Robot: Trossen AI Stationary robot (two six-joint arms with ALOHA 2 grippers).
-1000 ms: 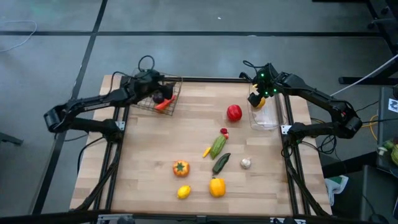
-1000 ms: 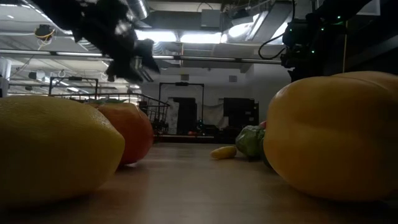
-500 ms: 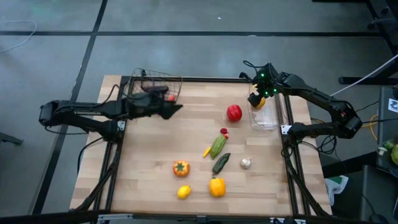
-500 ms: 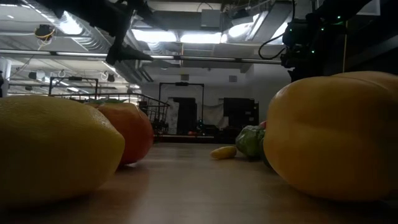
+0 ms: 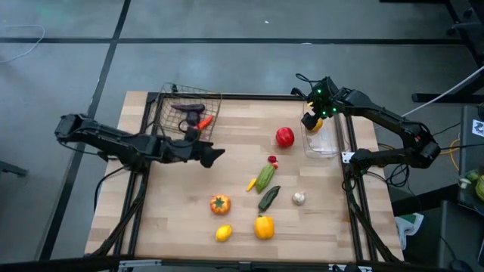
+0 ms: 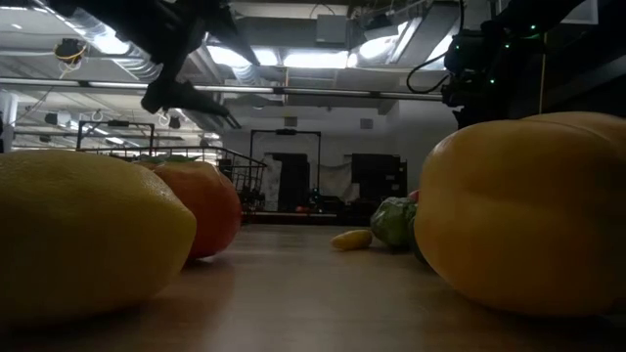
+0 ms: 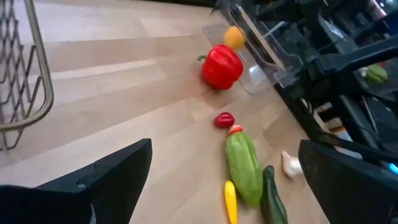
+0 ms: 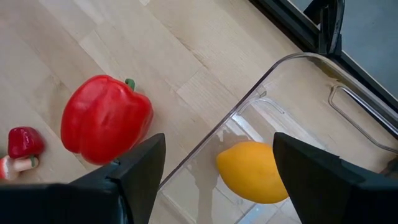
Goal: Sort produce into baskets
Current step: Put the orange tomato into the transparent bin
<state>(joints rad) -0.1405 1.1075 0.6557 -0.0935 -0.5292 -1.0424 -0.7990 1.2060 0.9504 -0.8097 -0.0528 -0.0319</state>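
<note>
overhead and close views of a wooden tabletop [image 5: 181, 204] with toy produce and two baskets. the wire basket [image 5: 175, 106] stands at the far left corner and holds a purple eggplant [image 5: 187, 108] and an orange carrot [image 5: 203, 121]. the clear bin [image 5: 333, 140] stands at the far right edge and holds a yellow lemon [image 8: 252, 171]. the left gripper [image 5: 214, 155] hovers above the tabletop just in front of the wire basket, its fingers [image 7: 93, 180] spread wide with nothing between them. the right gripper [image 5: 311, 121] hangs over the left wall of the clear bin, its fingers [image 8: 134, 168] apart and empty, directly above the lemon. a red pepper [image 5: 284, 137] lies on the tabletop just beside the clear bin. toward the middle lie a small red radish [image 5: 272, 160], a light green cucumber [image 5: 265, 178], a small yellow chili [image 5: 251, 183] and a dark green zucchini [image 5: 268, 198], close together in a loose line. a white garlic bulb [image 5: 299, 198] sits nearer the right edge. toward the near edge lie an orange tomato [image 5: 219, 203], a second lemon [image 5: 223, 233] and a yellow pepper [image 5: 264, 227].
</note>
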